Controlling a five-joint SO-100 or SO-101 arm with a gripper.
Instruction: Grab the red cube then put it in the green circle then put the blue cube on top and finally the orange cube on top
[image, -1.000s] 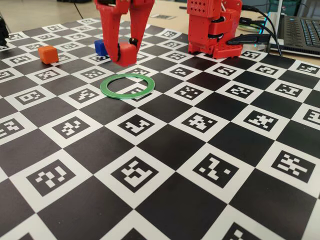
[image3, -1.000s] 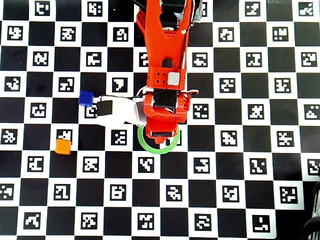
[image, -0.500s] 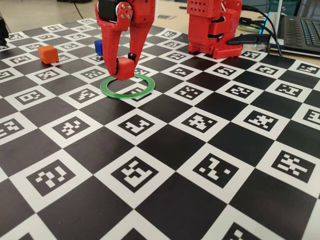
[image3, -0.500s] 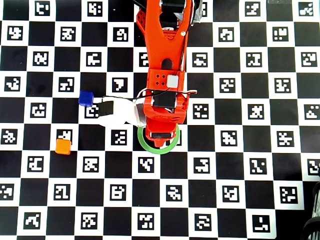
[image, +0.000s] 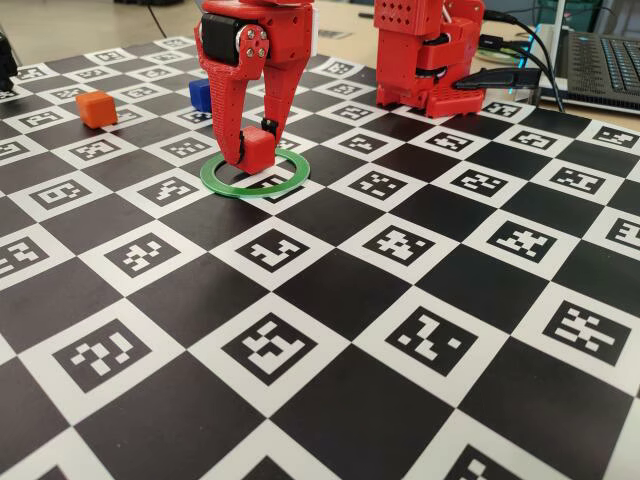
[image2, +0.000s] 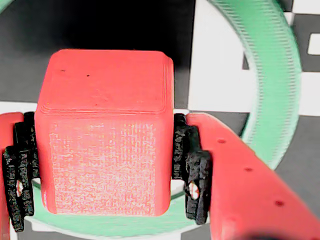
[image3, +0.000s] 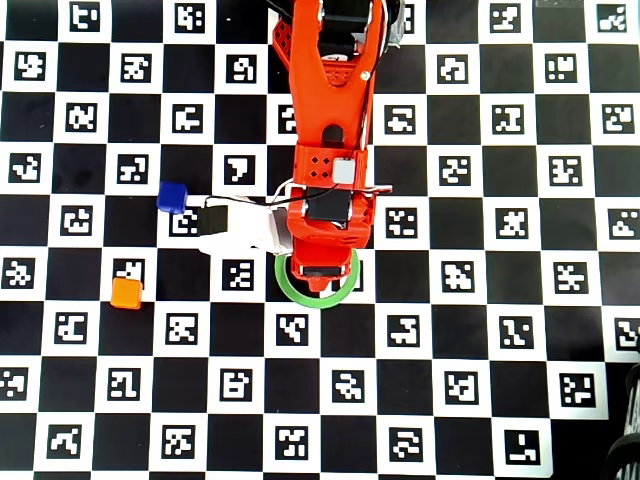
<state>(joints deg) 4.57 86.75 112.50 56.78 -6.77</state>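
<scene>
The red cube (image: 258, 148) is clamped between the fingers of my red gripper (image: 250, 152), which is shut on it. It hangs low inside the green circle (image: 292, 176), toward the ring's far side in the fixed view; I cannot tell whether it touches the board. The wrist view shows the red cube (image2: 105, 130) squeezed between the black pads (image2: 192, 165), with the green circle (image2: 270, 75) curving round it. The blue cube (image: 201, 95) and the orange cube (image: 96, 108) sit apart on the board, behind and to the left. From overhead the arm hides the red cube, the green circle (image3: 318, 302) shows partly.
The board is a black-and-white checker mat with printed markers (image: 270, 345). The arm's red base (image: 430, 60) stands at the back, with cables and a laptop (image: 600, 60) to its right. In the overhead view the blue cube (image3: 172, 196) and orange cube (image3: 126, 292) lie left of the arm.
The gripper has come down with the red cube, from above the ring's far edge to low inside the ring. The blue and orange cubes have not moved.
</scene>
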